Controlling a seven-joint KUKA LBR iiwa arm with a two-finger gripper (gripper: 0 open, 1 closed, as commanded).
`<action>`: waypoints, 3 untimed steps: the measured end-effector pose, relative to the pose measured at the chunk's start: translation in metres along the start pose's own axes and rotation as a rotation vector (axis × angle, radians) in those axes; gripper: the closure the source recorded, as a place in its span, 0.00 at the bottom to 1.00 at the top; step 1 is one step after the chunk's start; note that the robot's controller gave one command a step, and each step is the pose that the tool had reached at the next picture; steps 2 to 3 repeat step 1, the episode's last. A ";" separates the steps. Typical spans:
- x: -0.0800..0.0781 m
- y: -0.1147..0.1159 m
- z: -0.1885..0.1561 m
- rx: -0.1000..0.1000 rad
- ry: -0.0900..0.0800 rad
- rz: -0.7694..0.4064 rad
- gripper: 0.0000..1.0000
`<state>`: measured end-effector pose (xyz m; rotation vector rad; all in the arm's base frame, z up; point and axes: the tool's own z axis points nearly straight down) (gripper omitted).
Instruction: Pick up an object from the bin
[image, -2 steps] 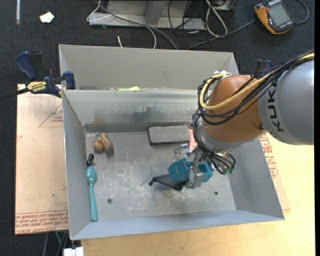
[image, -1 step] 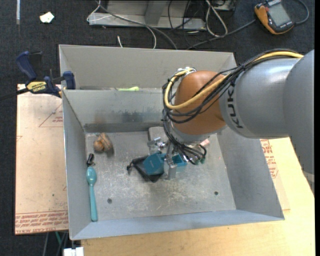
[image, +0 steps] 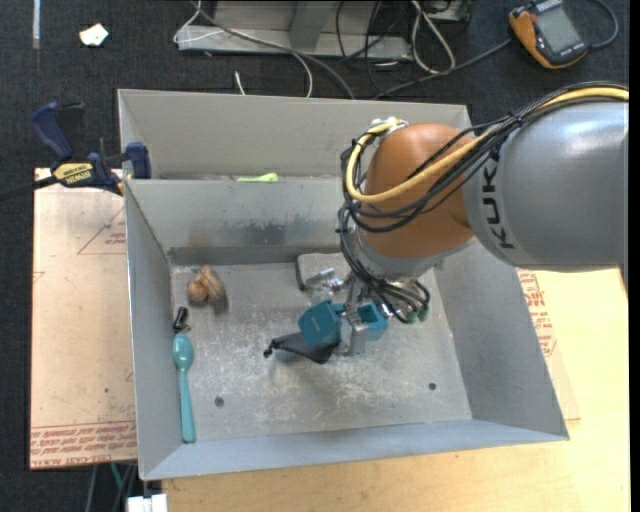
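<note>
My gripper (image: 352, 328) is low over the middle of the bin floor, under the arm's orange dome. A teal block (image: 320, 324) lies tight against its left side, with a black flat piece (image: 288, 349) sticking out from under the block toward the front left. On the gripper's right side sits a smaller blue piece (image: 372, 317). A pale grey block (image: 317, 270) lies just behind the gripper, near the back wall.
A brown lumpy thing (image: 205, 286) sits at the back left of the floor, with a small black thing (image: 180, 319) in front of it. A teal spoon (image: 184, 385) lies along the left wall. The arm covers the bin's right rear.
</note>
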<state>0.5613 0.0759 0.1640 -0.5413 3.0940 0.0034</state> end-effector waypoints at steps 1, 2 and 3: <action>0.003 0.016 -0.030 -0.006 0.004 -0.046 1.00; 0.003 0.016 -0.030 -0.006 0.004 -0.046 1.00; 0.003 0.016 -0.030 -0.006 0.004 -0.046 1.00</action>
